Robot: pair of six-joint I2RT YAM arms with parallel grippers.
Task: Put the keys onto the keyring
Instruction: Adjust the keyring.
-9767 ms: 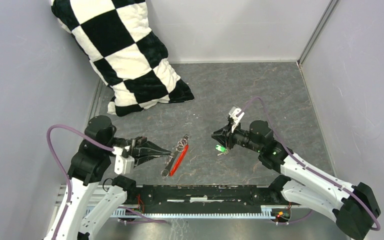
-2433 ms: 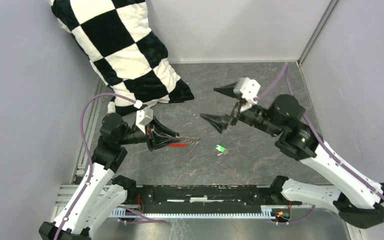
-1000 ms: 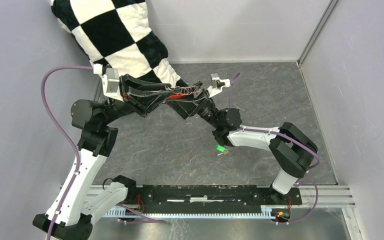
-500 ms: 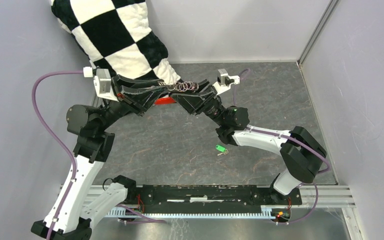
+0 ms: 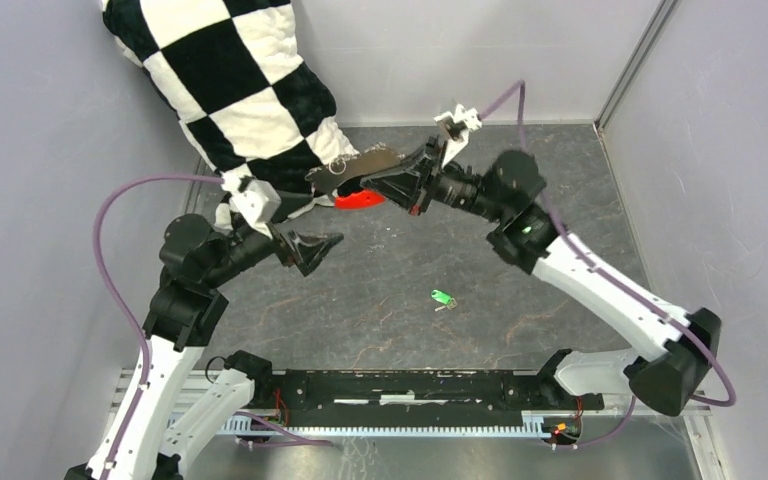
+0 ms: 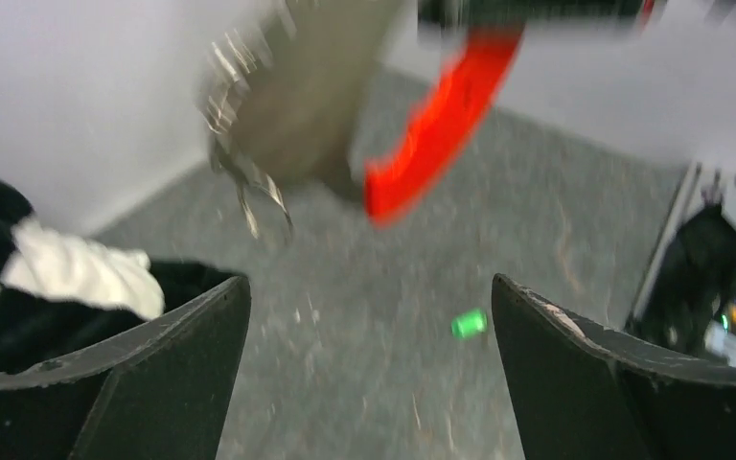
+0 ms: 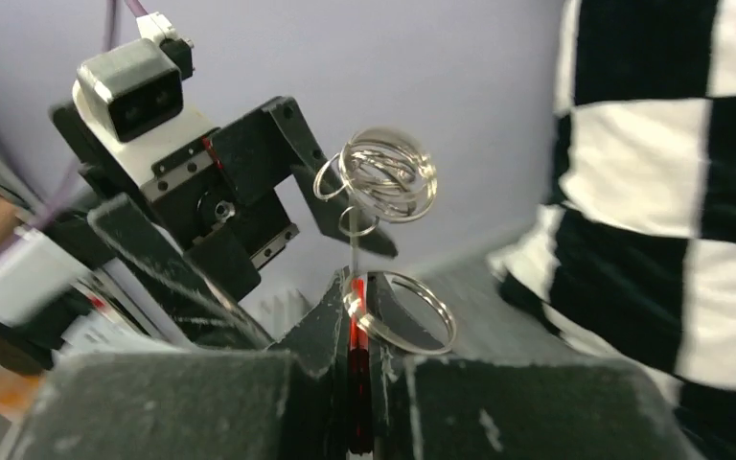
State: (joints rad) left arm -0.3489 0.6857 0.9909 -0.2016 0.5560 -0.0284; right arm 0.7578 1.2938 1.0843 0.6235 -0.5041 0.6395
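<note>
Now my right gripper [image 7: 355,307] pinches the flat red tag [image 5: 360,199] of the thin silvery keyring [image 7: 422,192] aloft, while my left gripper [image 6: 369,287] hangs spread and empty. A slip from that narrow hold would drop it, well apart from the tiny green-headed key [image 5: 441,297] on the grey table [image 5: 390,335].

The right arm [image 5: 580,270] reaches up and to the left with the right gripper [image 5: 358,187] pinched tight on the keyring [image 7: 383,177] by its red tag, just right of the checkered pillow's [image 5: 230,80] lower corner, while the left gripper [image 5: 322,252] hangs lower, on the near side of that corner, fingers spread wide, holding nothing.
</note>
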